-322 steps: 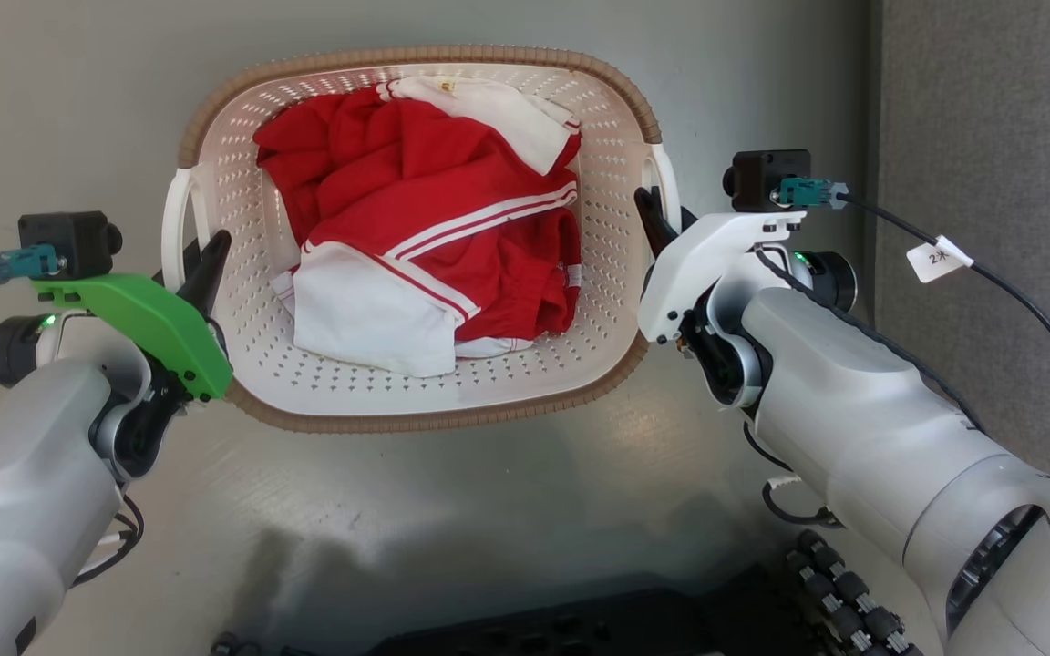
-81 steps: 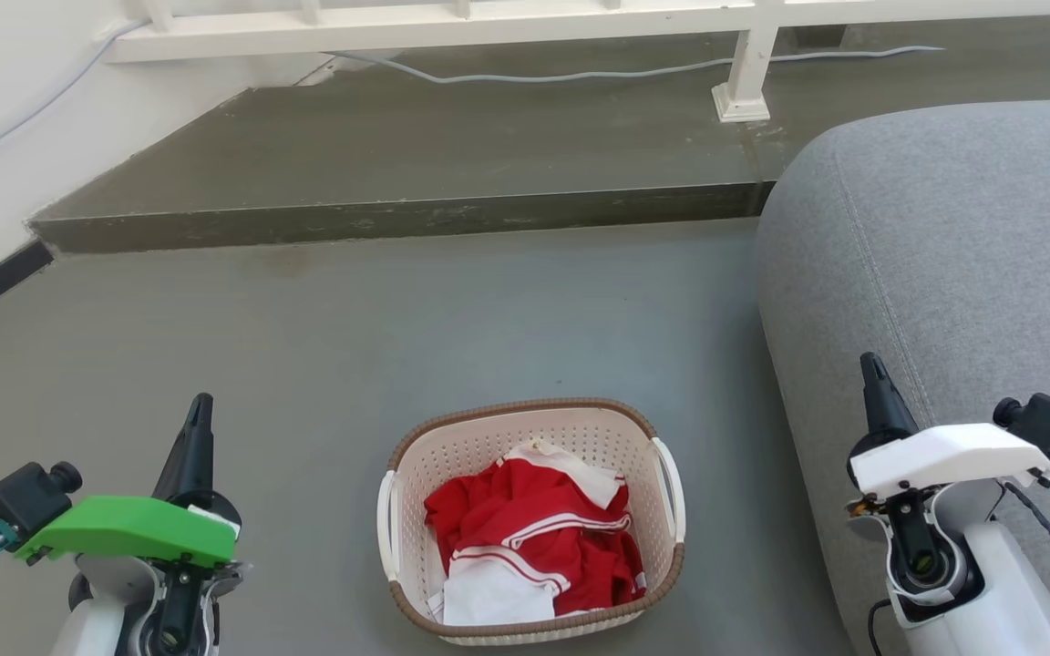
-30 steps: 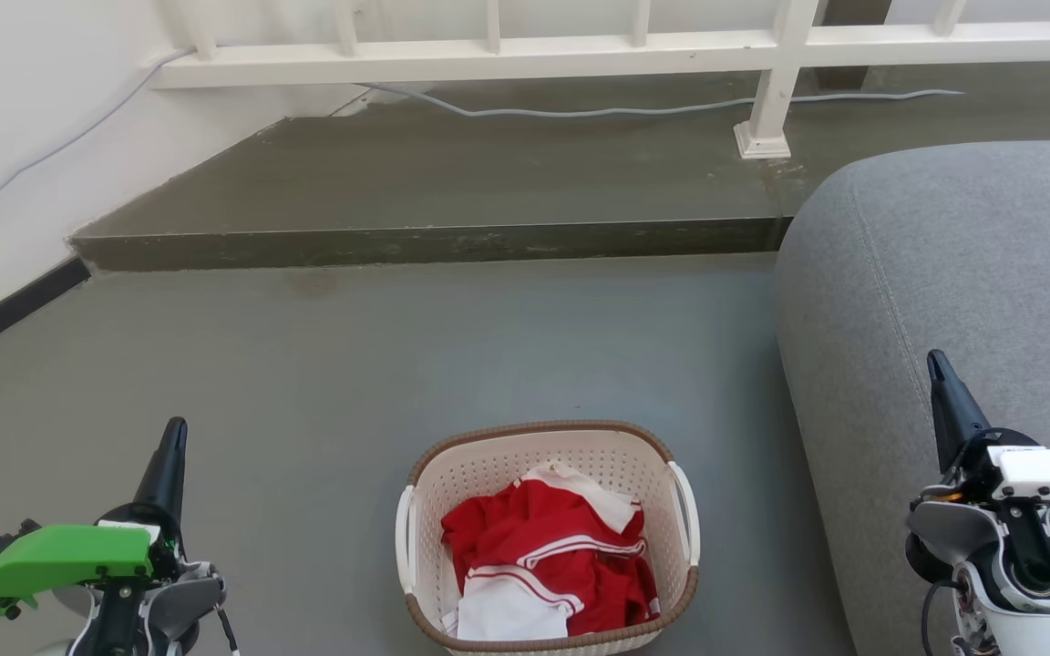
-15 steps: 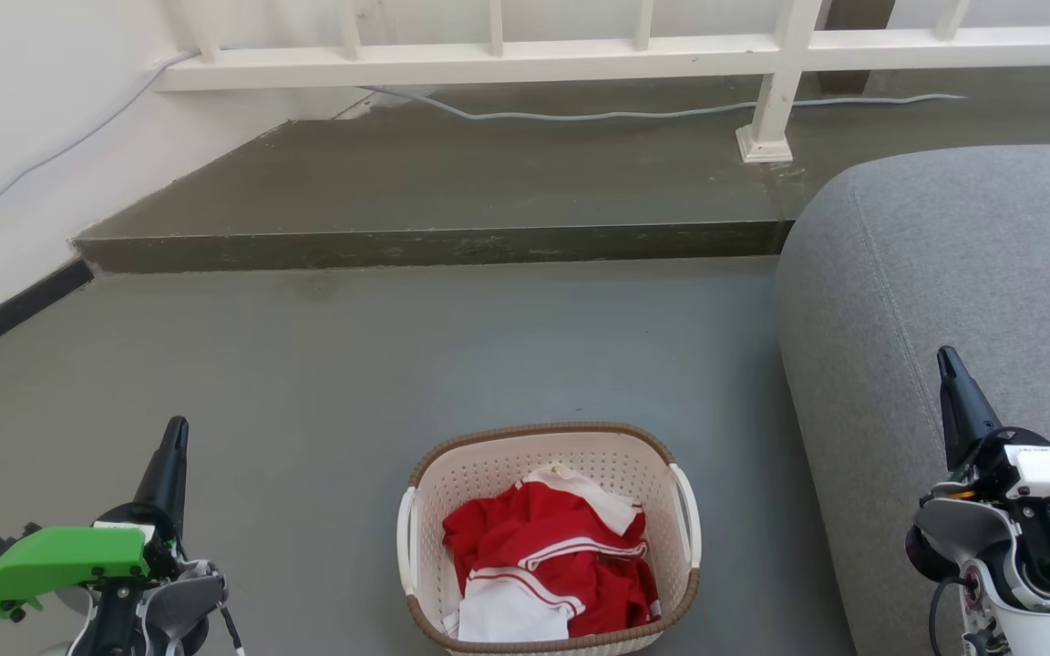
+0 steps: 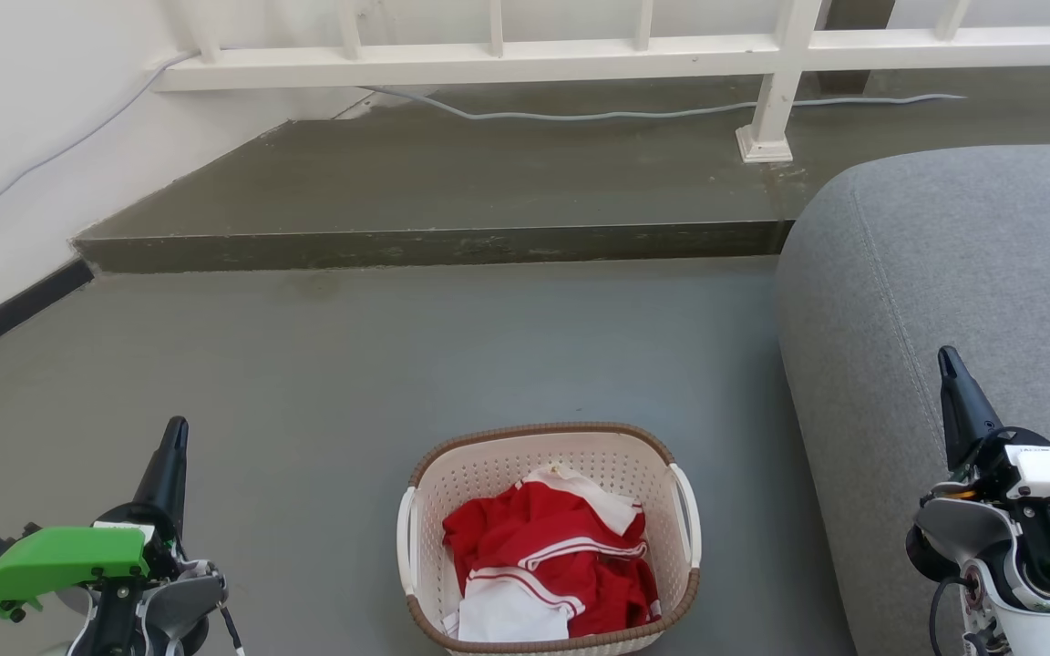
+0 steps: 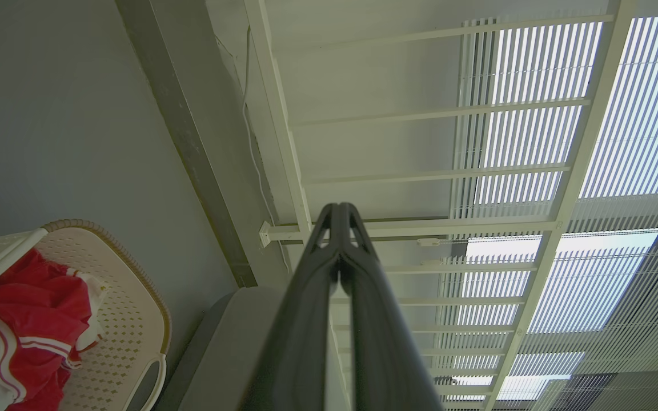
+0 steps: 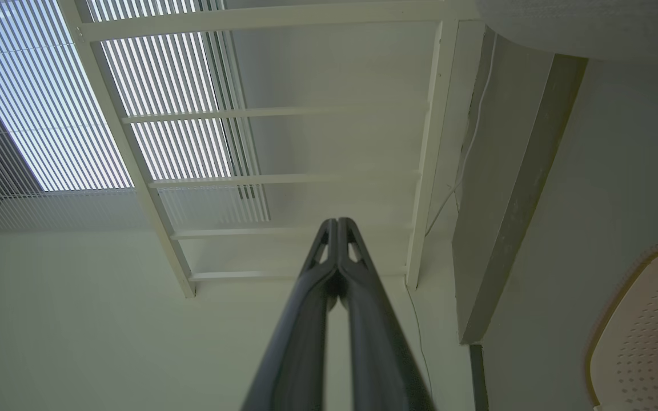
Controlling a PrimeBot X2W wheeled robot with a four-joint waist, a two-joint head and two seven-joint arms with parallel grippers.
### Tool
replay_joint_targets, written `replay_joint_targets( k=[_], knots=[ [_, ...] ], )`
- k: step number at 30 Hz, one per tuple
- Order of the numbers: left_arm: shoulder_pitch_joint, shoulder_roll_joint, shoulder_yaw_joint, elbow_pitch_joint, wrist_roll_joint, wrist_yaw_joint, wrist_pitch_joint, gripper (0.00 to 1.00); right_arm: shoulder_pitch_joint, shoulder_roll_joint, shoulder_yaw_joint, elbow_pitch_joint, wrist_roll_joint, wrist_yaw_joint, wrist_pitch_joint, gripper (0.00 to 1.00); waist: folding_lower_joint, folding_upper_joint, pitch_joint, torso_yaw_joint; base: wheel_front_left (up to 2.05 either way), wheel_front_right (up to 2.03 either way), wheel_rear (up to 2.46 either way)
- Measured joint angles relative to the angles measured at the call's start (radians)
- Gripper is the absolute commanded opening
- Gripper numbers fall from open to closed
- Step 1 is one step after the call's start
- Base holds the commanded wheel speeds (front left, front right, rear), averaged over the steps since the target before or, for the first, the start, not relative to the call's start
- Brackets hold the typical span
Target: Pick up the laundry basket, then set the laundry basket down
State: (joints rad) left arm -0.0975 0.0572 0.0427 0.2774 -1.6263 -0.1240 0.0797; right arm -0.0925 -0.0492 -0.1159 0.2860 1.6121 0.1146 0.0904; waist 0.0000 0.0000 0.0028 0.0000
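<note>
The laundry basket [image 5: 498, 469] is set on the grey floor [image 5: 324, 383], low in the middle of the head view, between the two arms and touched by neither. It is filled partly by crumpled red and white clothes [image 5: 552, 569]; its brown rim and both white side handles are left free. Just to its right, the rounded edge of a grey sofa [image 5: 944, 264] is seen. The left gripper [image 5: 176, 426] is held at the lower left, well apart from the basket, its fingers pointed up and pressed together with nothing between them. The right gripper [image 5: 947, 357] is raised at the lower right in front of the sofa, likewise closed on nothing. Beyond the basket, a low concrete step [image 5: 425, 246] is crossed by a pale cable [image 5: 580, 114] beneath a white railing [image 5: 580, 55].
</note>
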Motion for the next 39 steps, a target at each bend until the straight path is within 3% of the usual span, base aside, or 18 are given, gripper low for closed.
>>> replay_joint_targets(
  k=[39],
  knots=[
    [0.0, -0.002, 0.005, -0.001, 0.0, 0.0, 0.0, 0.0, 0.0, 0.0, -0.002, -0.003, 0.0, 0.0, 0.003, 0.0, 0.0, 0.0, 0.0, 0.0, 0.0, 0.0, 0.0]
  ],
)
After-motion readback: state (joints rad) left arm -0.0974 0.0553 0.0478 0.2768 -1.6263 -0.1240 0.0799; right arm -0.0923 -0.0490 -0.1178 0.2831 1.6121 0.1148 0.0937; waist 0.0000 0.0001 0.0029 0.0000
